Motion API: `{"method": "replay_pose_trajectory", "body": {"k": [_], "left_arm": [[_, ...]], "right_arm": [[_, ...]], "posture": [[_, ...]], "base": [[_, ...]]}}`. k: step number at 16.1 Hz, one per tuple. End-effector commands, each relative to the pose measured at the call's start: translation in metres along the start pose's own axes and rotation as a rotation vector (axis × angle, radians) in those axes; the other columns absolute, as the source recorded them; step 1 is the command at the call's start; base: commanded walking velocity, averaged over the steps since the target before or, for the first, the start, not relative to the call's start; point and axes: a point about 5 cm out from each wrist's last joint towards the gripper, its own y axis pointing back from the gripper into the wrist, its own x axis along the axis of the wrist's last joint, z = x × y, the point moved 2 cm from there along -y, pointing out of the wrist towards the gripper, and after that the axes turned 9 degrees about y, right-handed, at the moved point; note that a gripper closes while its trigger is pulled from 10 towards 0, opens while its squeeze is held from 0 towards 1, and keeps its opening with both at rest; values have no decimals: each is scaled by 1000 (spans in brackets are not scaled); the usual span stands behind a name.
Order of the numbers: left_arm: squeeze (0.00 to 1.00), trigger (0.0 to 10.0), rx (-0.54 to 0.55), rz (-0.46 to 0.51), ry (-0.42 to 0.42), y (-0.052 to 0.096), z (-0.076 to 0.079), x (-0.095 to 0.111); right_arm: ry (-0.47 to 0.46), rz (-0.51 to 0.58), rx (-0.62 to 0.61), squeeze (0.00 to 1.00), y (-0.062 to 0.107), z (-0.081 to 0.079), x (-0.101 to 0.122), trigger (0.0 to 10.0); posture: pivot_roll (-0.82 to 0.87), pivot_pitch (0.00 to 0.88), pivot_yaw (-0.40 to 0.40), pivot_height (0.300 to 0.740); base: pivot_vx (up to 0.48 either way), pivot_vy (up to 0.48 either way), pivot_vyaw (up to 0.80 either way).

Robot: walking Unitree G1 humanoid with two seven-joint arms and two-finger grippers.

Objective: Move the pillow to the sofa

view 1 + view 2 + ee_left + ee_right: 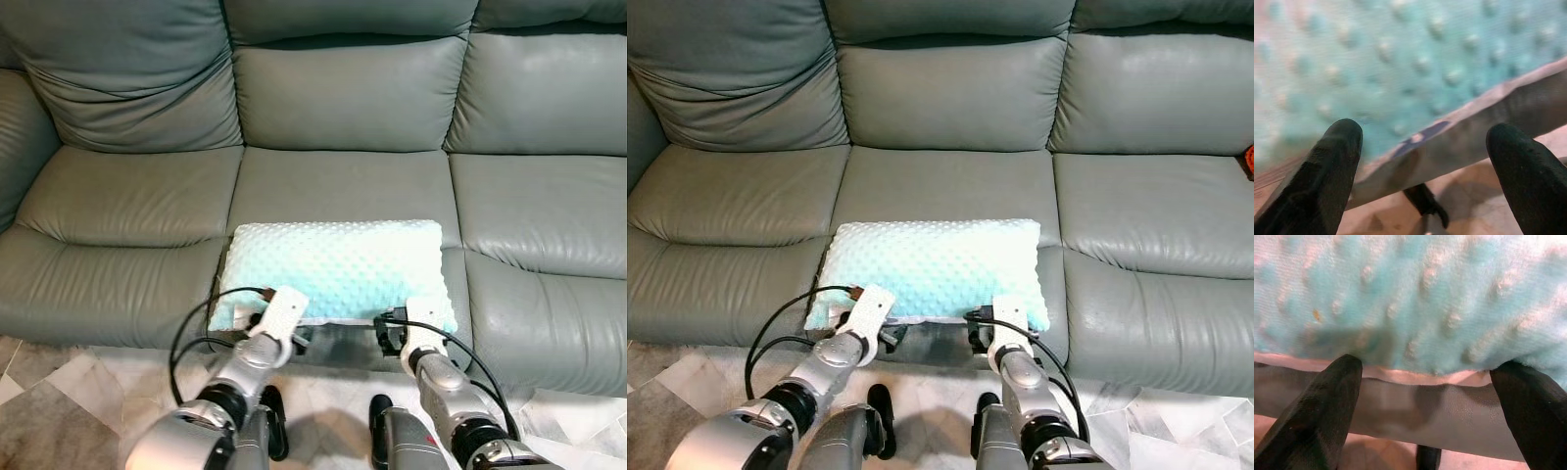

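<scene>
Placement step finishing: pillow (338, 266) is lying on the sofa (137, 206) just ahead of both released pincers, left (1425, 161) and right (1425, 396); next calls for backing clear.

pillow (338, 269), centre of the frame: pale aqua, raised dot pattern, pale pinkish edge. sofa (343, 98), across the upper frame: plain grey-green leather. floor (49, 392), lower left corner: beige and grey marbled tile. my left gripper (1425, 147) and right gripper (1425, 382): black fingers, silver arms, black cables.

Bare sofa (343, 186) seat behind pillow (338, 266)
</scene>
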Motion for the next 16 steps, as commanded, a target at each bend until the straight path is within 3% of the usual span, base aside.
{"method": "replay_pose_trajectory", "body": {"k": [1,5,10,14,16], "left_arm": [[0,10000,-33,-55,18,5,-1,-22],[0,10000,-42,-91,159,17,-26,-50],[0,10000,2,-145,115,38,-60,-85],[0,10000,35,-143,150,45,-76,-89],[0,10000,63,-120,187,46,-86,-84]], "right_arm": [[-27,1,24,0,3,-7,-5,10000],[-49,-29,15,0,10,-8,-18,10000],[-44,-172,9,0,14,-18,-33,10000],[-25,-188,22,0,9,-15,-23,10000],[-36,-179,21,0,6,-5,-15,10000]], "posture": [[-75,321,111,740],[-65,266,109,740],[-55,153,108,740],[-59,66,113,740],[-62,17,111,740]], "base": [[0,0,0],[0,0,0],[0,0,0],[0,0,0],[0,0,0]]}}
